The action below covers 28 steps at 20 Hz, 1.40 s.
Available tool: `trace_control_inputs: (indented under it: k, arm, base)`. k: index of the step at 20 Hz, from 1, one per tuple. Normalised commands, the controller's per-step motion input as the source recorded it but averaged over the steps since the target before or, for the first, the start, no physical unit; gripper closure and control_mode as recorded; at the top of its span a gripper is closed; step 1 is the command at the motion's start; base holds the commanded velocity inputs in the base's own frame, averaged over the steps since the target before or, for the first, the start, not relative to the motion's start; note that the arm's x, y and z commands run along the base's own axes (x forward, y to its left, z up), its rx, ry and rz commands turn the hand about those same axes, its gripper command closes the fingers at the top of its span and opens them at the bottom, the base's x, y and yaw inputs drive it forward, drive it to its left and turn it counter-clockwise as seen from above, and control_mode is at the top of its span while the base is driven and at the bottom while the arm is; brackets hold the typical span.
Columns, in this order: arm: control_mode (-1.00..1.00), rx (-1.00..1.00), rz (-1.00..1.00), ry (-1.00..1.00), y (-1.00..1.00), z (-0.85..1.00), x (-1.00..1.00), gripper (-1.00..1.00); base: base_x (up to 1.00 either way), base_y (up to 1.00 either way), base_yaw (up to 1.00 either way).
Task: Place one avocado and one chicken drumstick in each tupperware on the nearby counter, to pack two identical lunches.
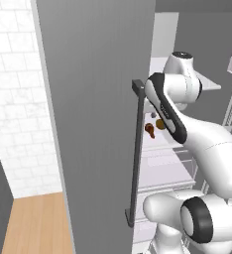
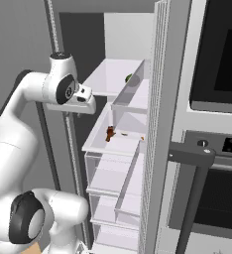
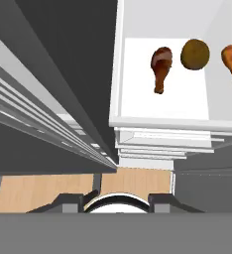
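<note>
above the fridge shelf (image 3: 162, 106), arm bent, pincer (image 3: 120, 198) pointing down (jaw state unclear), nothing visibly held

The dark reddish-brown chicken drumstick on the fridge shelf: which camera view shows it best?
The hand view: the dark drumstick lies whole and unobstructed beside the olive-brown avocado. In the left base view it is small, beside the arm; in the right base view, tiny.

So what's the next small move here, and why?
Probably lower the tool toward the dark drumstick on the fridge shelf. It hangs above the shelf's edge holding nothing, and both drumsticks and the olive-brown avocado lie untouched.
</note>
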Motion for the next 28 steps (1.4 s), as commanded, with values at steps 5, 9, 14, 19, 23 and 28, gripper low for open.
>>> trace_control_inputs:
  k: [5, 9, 14, 19, 23, 28]
  arm:
    - [-1.00, 0.00, 0.00, -0.08, -0.10, -0.42, -0.08, -1.00]
    - [-1.00, 0.00, -0.03, -0.09, -0.27, -0.45, -0.13, -1.00]
    - [-1.00, 0.00, 0.00, -0.03, -0.34, -0.43, -0.06, -1.00]
    - [-1.00, -0.04, 0.00, -0.01, -0.29, -0.27, -0.13, -1.00]
    - [-1.00, -0.16, 0.00, 0.00, -0.16, -0.45, 0.09, -1.00]
    - [-1.00, -0.17, -0.02, -0.02, -0.41, -0.55, 0.24, -1.00]
  base:
    - [0.00, 0.00, 0.00]
    - [0.00, 0.00, 0.00]
    - [0.00, 0.00, 0.00]
    - [0.00, 0.00, 0.00]
    - [0.00, 0.00, 0.00]
    - [0.00, 0.00, 0.00]
